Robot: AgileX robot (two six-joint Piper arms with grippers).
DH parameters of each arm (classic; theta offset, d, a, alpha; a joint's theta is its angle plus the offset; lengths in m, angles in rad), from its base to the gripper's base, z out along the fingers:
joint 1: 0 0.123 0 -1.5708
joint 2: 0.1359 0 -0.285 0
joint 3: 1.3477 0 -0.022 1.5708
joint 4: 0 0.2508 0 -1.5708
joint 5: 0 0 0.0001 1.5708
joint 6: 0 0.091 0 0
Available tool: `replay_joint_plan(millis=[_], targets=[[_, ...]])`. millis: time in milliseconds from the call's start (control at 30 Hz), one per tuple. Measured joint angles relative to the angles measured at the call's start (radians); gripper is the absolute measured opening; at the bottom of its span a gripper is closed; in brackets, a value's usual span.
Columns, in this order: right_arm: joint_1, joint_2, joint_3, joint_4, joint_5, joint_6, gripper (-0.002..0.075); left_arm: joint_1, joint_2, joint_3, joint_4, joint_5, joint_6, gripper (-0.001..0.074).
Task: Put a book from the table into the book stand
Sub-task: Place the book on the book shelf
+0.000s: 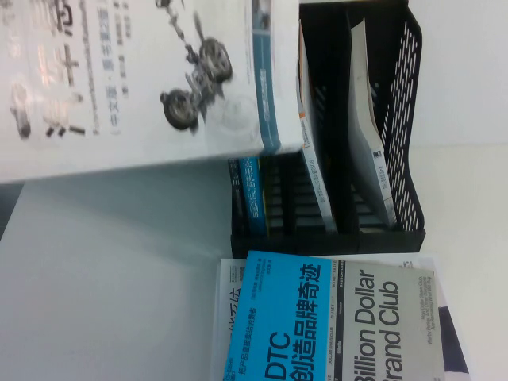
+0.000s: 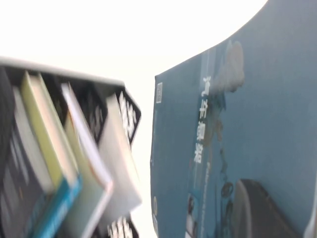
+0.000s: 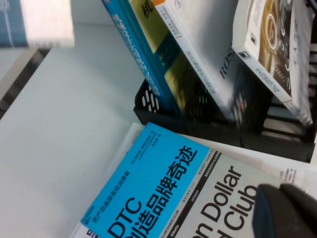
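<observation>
The book [image 1: 119, 71], white-covered with black Chinese title, grey suspension pictures and a blue strip, hangs tilted in the air at the upper left, its strip edge reaching over the leftmost slot of the black book stand [image 1: 401, 87]. In the left wrist view my left gripper [image 2: 250, 203] is shut on the book, one dark finger pressed on its blue back cover [image 2: 262, 109], with the stand [image 2: 126, 111] beside it. My right gripper [image 3: 285, 210] is shut and hovers high, back from the DTC book [image 3: 163, 193]. Neither gripper shows in the high view.
The stand holds a blue-spined book [image 1: 246, 198] in the left slot and white books in the middle [image 1: 313, 151] and right [image 1: 373, 151] slots. The DTC book [image 1: 333, 317] lies on a stack just in front of the stand. The white table [image 1: 111, 270] spreads to the left.
</observation>
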Motion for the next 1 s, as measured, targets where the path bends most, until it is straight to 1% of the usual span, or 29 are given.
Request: replay_joint_plan(millis=[100, 300, 367, 433, 533, 633, 700, 767, 833, 900, 1000], targets=[[0.0, 0.0, 0.0, 0.0, 0.002, 0.0, -0.0002, 0.0, 0.044, -0.06, 0.0, -0.05, -0.008, 0.0118], [0.0, 0.0, 0.0, -0.007, 0.013, 0.001, -0.0002, -0.01, 0.165, -0.152, 0.002, -0.07, -0.017, 0.0118], [0.0, 0.0, 0.0, -0.015, 0.016, 0.001, -0.0002, -0.046, 0.202, -0.181, 0.016, -0.084, -0.019, 0.0118], [0.0, 0.0, 0.0, -0.017, 0.016, 0.001, -0.0002, -0.11, 0.233, -0.214, 0.051, -0.112, -0.023, 0.0118], [0.0, 0.0, 0.0, -0.021, 0.016, 0.005, -0.0002, -0.238, 0.283, -0.277, 0.157, -0.173, -0.079, 0.0118], [0.0, 0.0, 0.0, -0.037, 0.027, 0.015, -0.0002, -0.359, 0.355, -0.364, 0.34, -0.2, -0.229, 0.0118], [0.0, 0.0, 0.0, -0.044, 0.043, 0.019, -0.0002, -0.409, 0.401, -0.429, 0.458, -0.197, -0.332, 0.0118], [0.0, 0.0, 0.0, -0.046, 0.064, 0.021, -0.0002, -0.455, 0.458, -0.49, 0.579, -0.19, -0.425, 0.0118], [0.0, 0.0, 0.0, -0.054, 0.081, 0.021, -0.0002, -0.482, 0.505, -0.537, 0.684, -0.172, -0.501, 0.0118], [0.0, 0.0, 0.0, -0.066, 0.092, 0.023, -0.0002, -0.496, 0.546, -0.578, 0.774, -0.161, -0.558, 0.0118], [0.0, 0.0, 0.0, -0.084, 0.108, 0.023, -0.0002, -0.505, 0.586, -0.606, 0.847, -0.159, -0.593, 0.0118]])
